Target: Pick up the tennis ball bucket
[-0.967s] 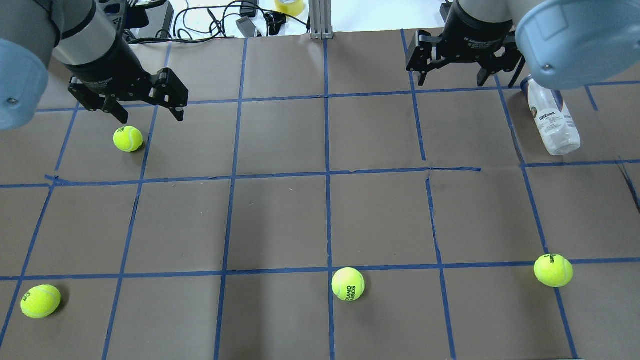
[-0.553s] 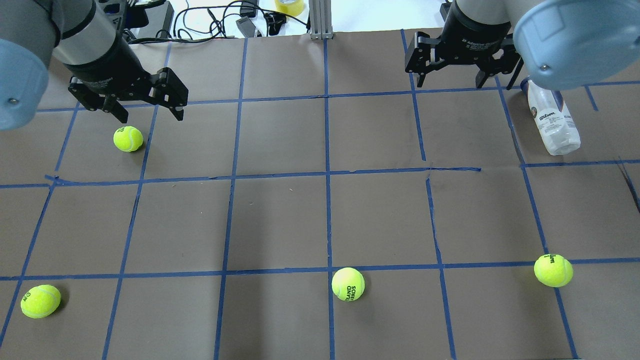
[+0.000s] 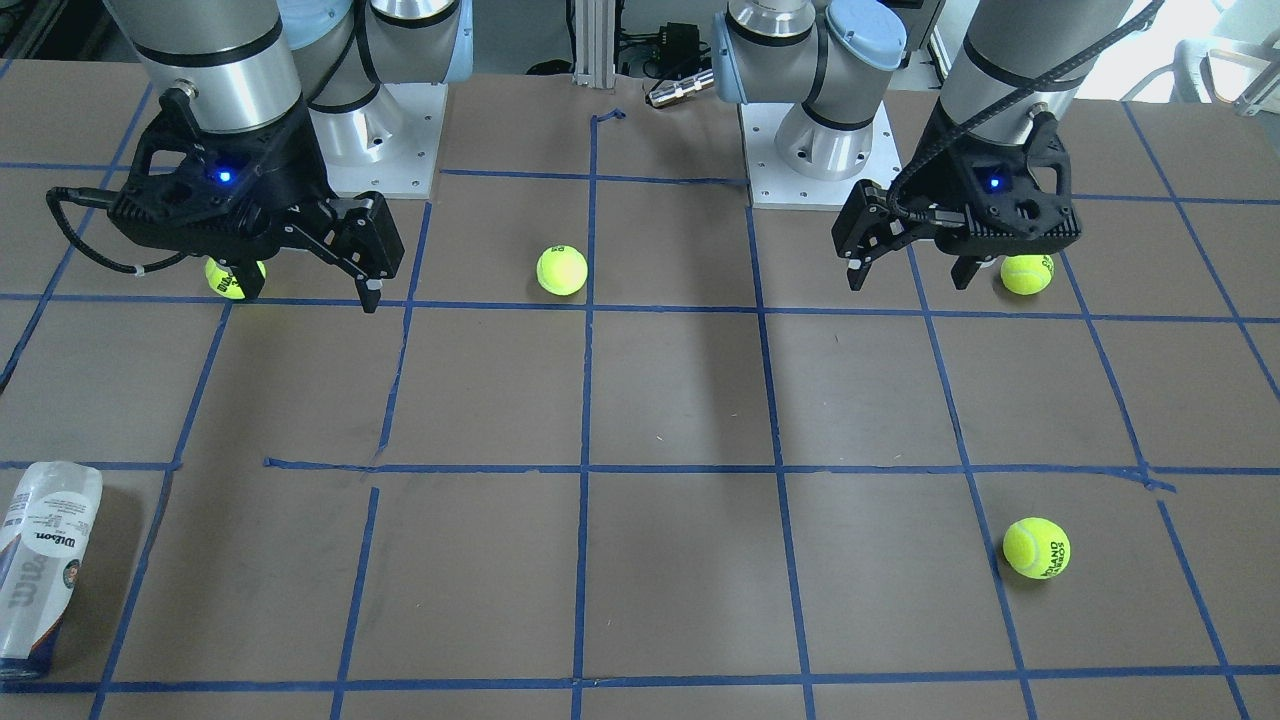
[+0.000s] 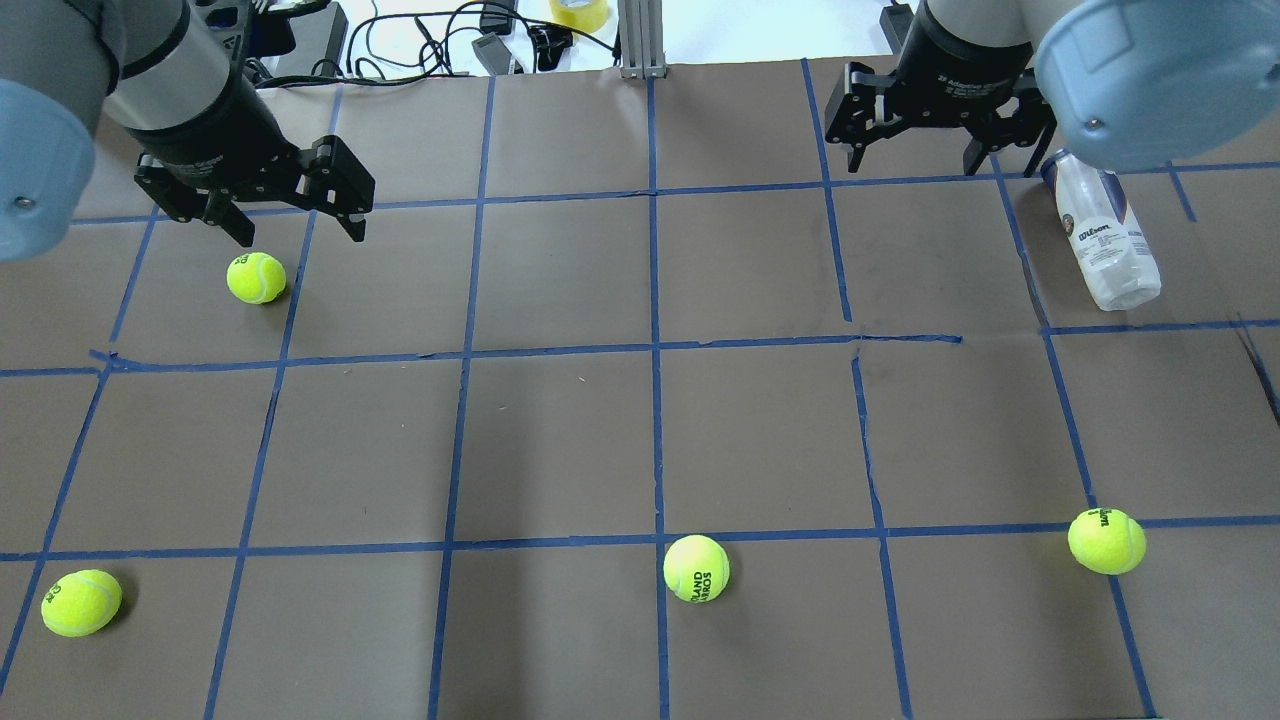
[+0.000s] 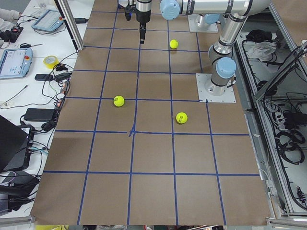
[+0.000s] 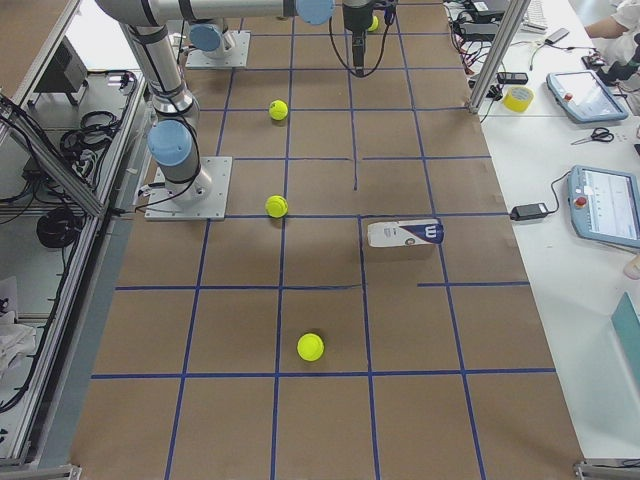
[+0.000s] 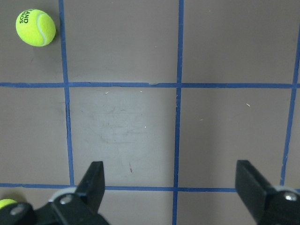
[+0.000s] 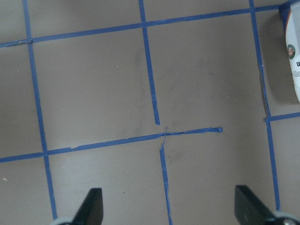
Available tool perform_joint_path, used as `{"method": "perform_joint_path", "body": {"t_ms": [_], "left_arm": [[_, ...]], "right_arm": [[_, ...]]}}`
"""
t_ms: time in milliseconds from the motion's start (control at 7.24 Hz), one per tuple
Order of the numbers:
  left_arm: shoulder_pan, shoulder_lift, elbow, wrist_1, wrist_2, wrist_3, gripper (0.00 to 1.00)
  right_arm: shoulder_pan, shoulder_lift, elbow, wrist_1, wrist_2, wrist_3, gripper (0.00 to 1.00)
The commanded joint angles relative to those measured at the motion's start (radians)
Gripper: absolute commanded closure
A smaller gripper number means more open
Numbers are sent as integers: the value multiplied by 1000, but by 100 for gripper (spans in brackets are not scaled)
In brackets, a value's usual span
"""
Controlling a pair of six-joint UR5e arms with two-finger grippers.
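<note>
Overhead exterior: tube lying flat at right side, both jaws spread and empty

Tennis ball tube [image 4: 1105,235] lies on its side on the brown counter [image 4: 560,440], in the right-hand column of the taped grid toward the far edge; navy rim end points to the far edge and is partly hidden under the right arm's blue joint cap; clear closed end points back toward the robot. Right jaws hang high above the counter, well inward of the tube, spread wide, nothing between them, not touching it; right wrist view catches only a sliver of the tube at its top right corner. Left jaws also spread and empty, well apart from the tube, hovering by one tennis ball [image 4: 256,277]; three more balls [image 4: 696,568] sit loose along the near rows.

Handling, as a guess: no yellow shows through the clear end, so the tube is likely empty and very light; thin plastic wall, so it will dent under a hard squeeze; smooth and round, so it can roll or slip sideways when nudged. Best hold looks like mid-body over the label, jaws straddling the short width, square to the long axis; closing gently; the rim end is stiffer but off balance.
</note>
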Motion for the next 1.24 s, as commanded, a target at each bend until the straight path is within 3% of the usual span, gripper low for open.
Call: {"method": "perform_joint_path", "body": {"t_ms": [0, 138, 553, 1106], "left_arm": [[0, 0, 0, 0, 0, 0, 0], [0, 0, 0, -1, 0, 0, 0], [2, 0, 0, 0, 0, 0, 0], [3, 0, 0, -1, 0, 2, 0]], "right_arm": [[-134, 60, 2, -26, 1, -64, 0], [-198, 101, 2, -80, 10, -80, 0], [-347, 251, 5, -249, 14, -350, 0], [-484, 487, -7, -466, 13, -540, 0]]}}
